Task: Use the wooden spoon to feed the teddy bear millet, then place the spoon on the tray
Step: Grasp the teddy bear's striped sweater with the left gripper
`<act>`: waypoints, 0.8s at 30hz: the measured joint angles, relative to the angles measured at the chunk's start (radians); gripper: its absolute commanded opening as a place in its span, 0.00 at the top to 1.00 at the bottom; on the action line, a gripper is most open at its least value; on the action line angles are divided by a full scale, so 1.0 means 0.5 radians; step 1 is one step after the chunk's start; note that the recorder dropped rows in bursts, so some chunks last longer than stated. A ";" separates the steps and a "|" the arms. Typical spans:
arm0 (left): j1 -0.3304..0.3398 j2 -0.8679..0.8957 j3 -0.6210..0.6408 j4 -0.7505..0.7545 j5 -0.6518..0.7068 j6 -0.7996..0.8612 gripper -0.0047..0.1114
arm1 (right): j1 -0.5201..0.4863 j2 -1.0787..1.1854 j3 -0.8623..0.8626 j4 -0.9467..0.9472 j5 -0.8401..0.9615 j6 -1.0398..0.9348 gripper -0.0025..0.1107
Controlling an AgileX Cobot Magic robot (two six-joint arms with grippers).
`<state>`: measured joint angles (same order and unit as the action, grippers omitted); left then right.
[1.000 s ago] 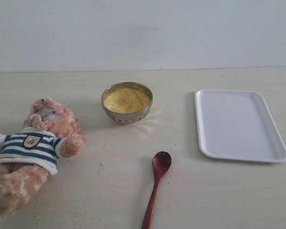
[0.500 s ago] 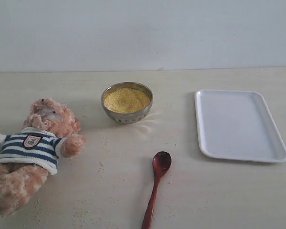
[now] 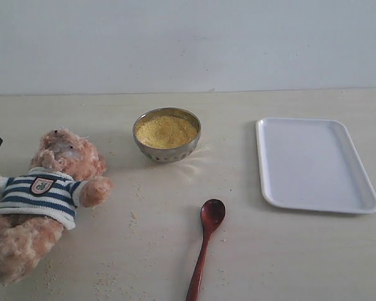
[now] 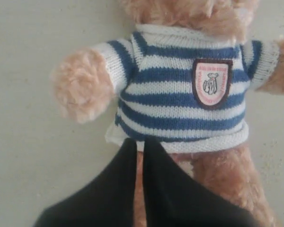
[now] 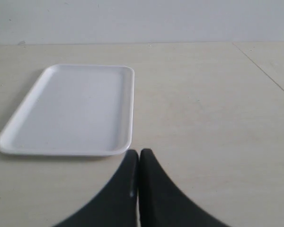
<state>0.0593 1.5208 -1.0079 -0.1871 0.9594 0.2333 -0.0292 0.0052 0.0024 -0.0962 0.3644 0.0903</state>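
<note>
At nine o'clock on the table point(image 3: 269, 263) I see the teddy bear point(image 3: 50, 188) on its back, with my left gripper point(image 4: 138, 142) pressed together at its shirt hem. Toward twelve, millet point(image 3: 167, 131) fills the metal bowl point(image 3: 169, 153). At six lies the wooden spoon point(image 3: 203, 248). At three sits the tray point(image 3: 313, 163), with my right gripper point(image 5: 138, 152) pressed together near it, holding nothing.

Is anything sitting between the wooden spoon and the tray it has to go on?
Nothing visible. The wooden spoon lies flat on the table, and the tray is to its right in the exterior view, with only tabletop between them. The millet bowl stands farther back, off that path.
</note>
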 measured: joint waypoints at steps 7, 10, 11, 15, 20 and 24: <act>0.000 0.125 -0.008 -0.108 -0.071 0.144 0.92 | 0.000 0.000 0.000 0.000 0.000 0.000 0.98; 0.000 0.147 -0.008 -0.181 -0.099 0.247 0.92 | 0.000 0.000 0.000 0.000 0.000 0.000 0.98; 0.000 0.156 -0.008 -0.194 -0.112 0.275 0.91 | 0.000 0.000 0.000 0.000 0.000 0.000 0.98; 0.000 0.203 -0.008 -0.207 -0.127 0.323 0.75 | 0.000 0.000 0.000 0.000 0.000 0.000 0.98; 0.000 0.246 -0.008 -0.207 -0.127 0.334 0.17 | 0.000 0.000 0.000 0.000 0.000 0.000 0.98; 0.000 0.254 -0.008 -0.242 -0.196 0.315 0.02 | 0.000 0.000 0.000 0.000 0.000 0.000 0.98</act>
<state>0.0593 1.6478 -1.0119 -0.3078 0.8613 0.3906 -0.0292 0.0052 0.0024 -0.0962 0.3644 0.0903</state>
